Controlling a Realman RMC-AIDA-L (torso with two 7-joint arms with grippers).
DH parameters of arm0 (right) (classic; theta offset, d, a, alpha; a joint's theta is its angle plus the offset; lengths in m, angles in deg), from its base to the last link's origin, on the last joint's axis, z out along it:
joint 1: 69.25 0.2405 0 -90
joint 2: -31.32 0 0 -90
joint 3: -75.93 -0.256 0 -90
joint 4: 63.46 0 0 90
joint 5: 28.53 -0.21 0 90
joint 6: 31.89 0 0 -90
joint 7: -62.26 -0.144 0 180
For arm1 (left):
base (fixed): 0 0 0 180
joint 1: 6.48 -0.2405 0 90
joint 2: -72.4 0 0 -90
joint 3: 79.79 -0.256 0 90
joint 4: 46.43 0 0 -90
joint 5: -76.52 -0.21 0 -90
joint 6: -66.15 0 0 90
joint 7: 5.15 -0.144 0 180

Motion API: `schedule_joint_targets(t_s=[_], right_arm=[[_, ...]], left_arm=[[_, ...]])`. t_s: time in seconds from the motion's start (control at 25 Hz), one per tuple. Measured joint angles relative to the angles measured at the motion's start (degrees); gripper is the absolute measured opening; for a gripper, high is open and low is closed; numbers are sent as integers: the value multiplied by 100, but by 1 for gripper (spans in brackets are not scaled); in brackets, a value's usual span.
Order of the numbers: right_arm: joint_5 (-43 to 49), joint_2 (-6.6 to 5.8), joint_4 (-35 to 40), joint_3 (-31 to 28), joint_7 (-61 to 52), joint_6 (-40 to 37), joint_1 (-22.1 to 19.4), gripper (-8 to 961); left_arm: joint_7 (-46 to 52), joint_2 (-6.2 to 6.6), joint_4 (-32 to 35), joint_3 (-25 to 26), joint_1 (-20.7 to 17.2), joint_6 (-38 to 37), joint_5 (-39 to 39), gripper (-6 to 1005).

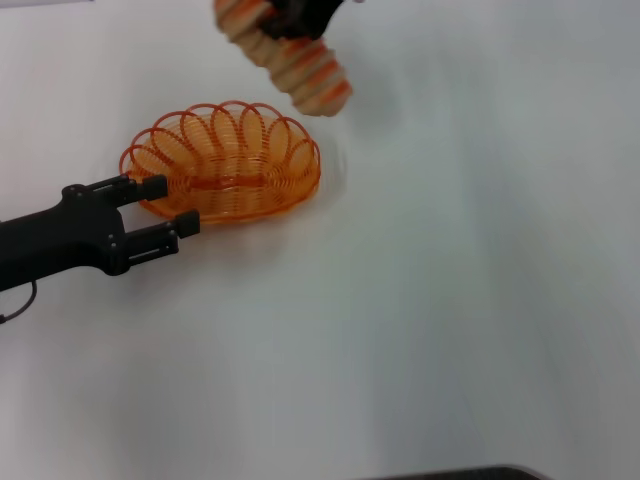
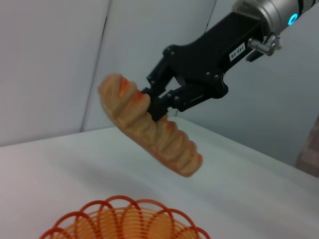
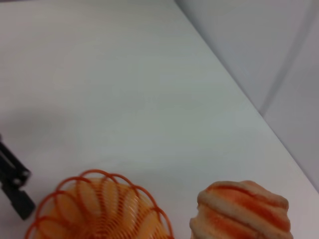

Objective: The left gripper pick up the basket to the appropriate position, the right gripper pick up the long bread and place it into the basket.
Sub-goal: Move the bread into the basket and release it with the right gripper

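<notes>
Bread held in the air above the wire basket on the white table [image 1: 480,330].

The oval orange basket [image 1: 225,165], looped rim and spiral base, sits upper left of the frame; the left gripper [image 1: 172,207] reaches level, jaws spread at its near rim. At the top edge, the right gripper [image 2: 158,102] pinches the ridged long bread [image 2: 149,124], tilted down toward the basket.

lab bench, bare white table [image 1: 480,300], plain walls [image 2: 50,59]

The counter [image 1: 450,300] is plain white and smooth; the orange wire basket [image 1: 225,160] rests directly on it, toward the robot's left side; nothing else touches it.
</notes>
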Motion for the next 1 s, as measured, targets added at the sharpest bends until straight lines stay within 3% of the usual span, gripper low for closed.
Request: schedule_joint_targets(t_s=[0.36,0.68,1.0], right_arm=[[-808,11,-317,300,1879,30,175,203],[-812,47,-635,1158,2086,-93,287,195],[-985,71,-641,1309,2084,-139,310,203]], left_arm=[[20,27,-46,52,-35,-476,-5,709],[87,39,-45,62,-30,-601,-20,709],[108,18,-71,62,-35,-551,-17,709]])
